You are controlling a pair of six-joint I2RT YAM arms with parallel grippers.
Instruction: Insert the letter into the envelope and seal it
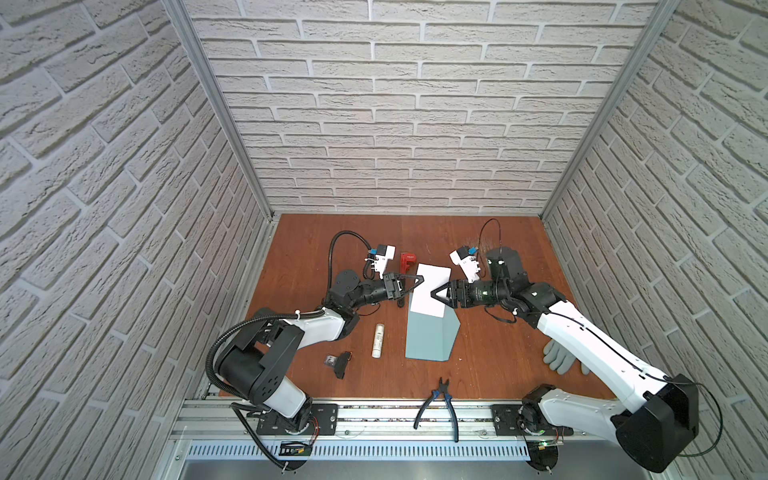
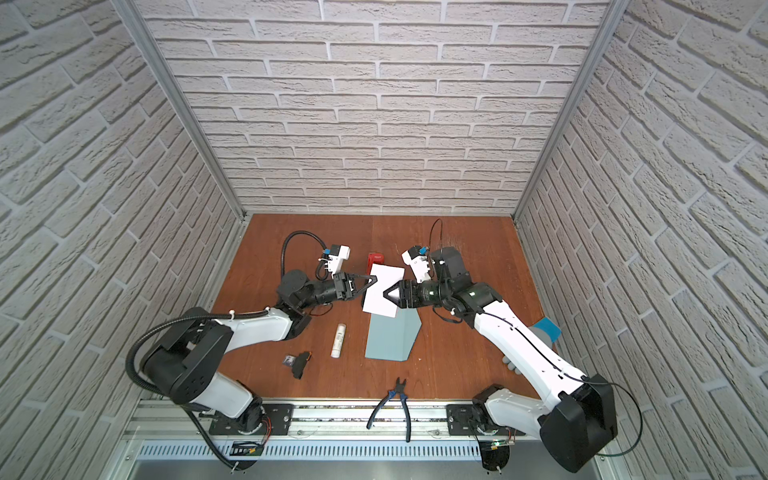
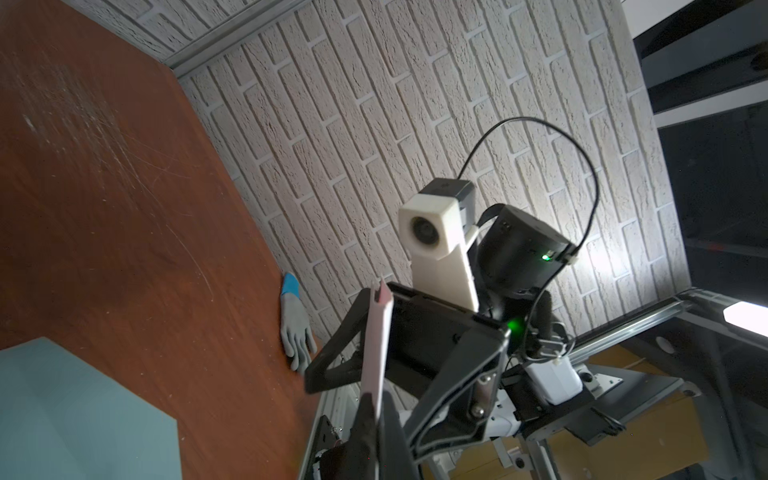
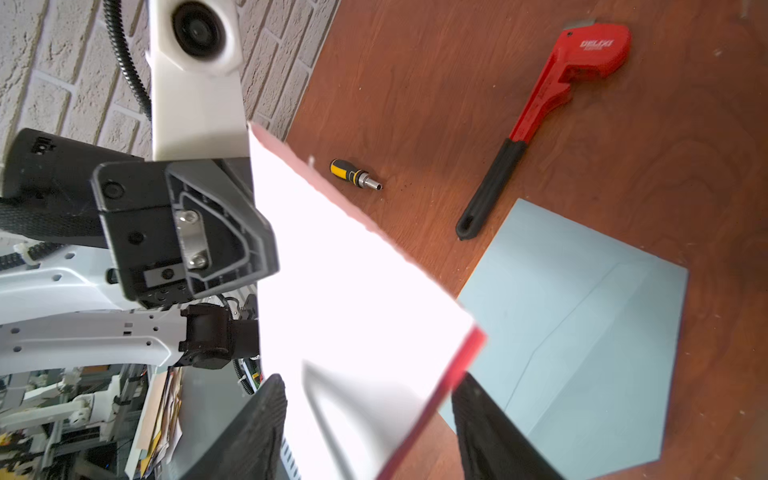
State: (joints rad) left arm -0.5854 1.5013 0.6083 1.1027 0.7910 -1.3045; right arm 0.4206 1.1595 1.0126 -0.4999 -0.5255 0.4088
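Note:
The letter (image 1: 430,296) (image 2: 383,299), a white card with red edges, is held in the air above the far end of the blue-grey envelope (image 1: 430,338) (image 2: 390,338), which lies flat on the table. My left gripper (image 1: 419,281) (image 2: 374,281) is shut on the letter's left edge. In the left wrist view the letter (image 3: 376,345) shows edge-on, pinched at the gripper (image 3: 376,409). My right gripper (image 1: 435,293) (image 2: 387,292) is open. In the right wrist view the gripper (image 4: 368,384) has its jaws standing apart on either side of the letter (image 4: 353,282), with the envelope (image 4: 582,332) beyond.
A white glue stick (image 1: 379,340) lies left of the envelope, with a small black part (image 1: 340,363) nearer the front. A red wrench (image 4: 561,104) and a yellow-black screwdriver bit (image 4: 355,174) lie behind. Pliers (image 1: 440,401) rest at the front edge. A grey glove (image 1: 561,357) lies under the right arm.

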